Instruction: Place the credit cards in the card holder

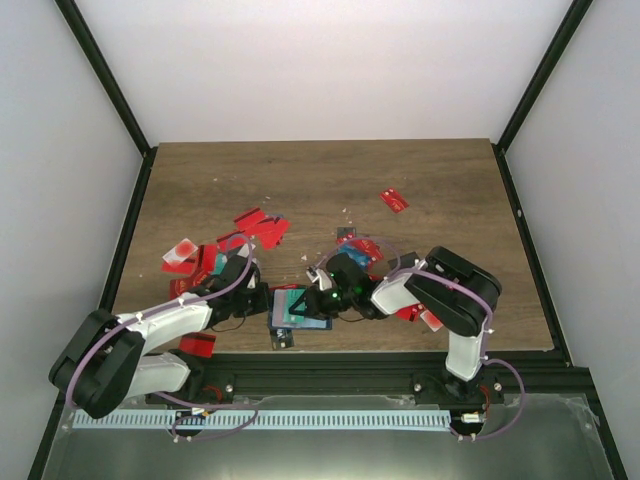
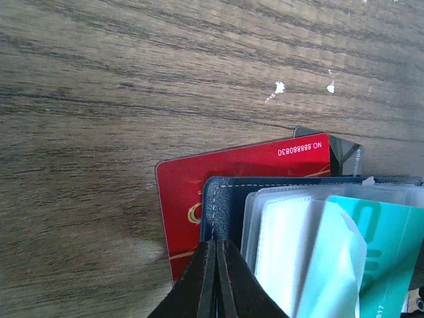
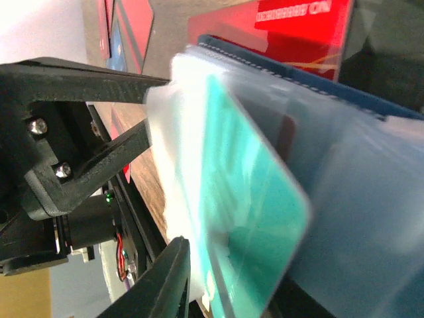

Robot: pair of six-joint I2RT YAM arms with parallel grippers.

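Observation:
The navy card holder [image 1: 300,312] lies open near the table's front edge, with clear sleeves [image 2: 291,245] fanned up. My left gripper [image 1: 262,300] is shut, its fingertips [image 2: 217,246] pinching the holder's stitched cover edge [image 2: 228,199]. My right gripper [image 1: 326,298] holds a teal card [image 3: 258,199] against the clear sleeves; both fingers show, with the card between them. The teal card also shows in the left wrist view [image 2: 384,238]. A red card [image 2: 189,192] and a black card [image 2: 346,156] lie under the holder.
Several red cards are heaped at the left [image 1: 215,255], with one by the front edge [image 1: 198,345]. A lone red card [image 1: 394,200] lies far right, and more cards lie by the right arm [image 1: 425,315]. A small black card [image 1: 283,340] sits in front of the holder.

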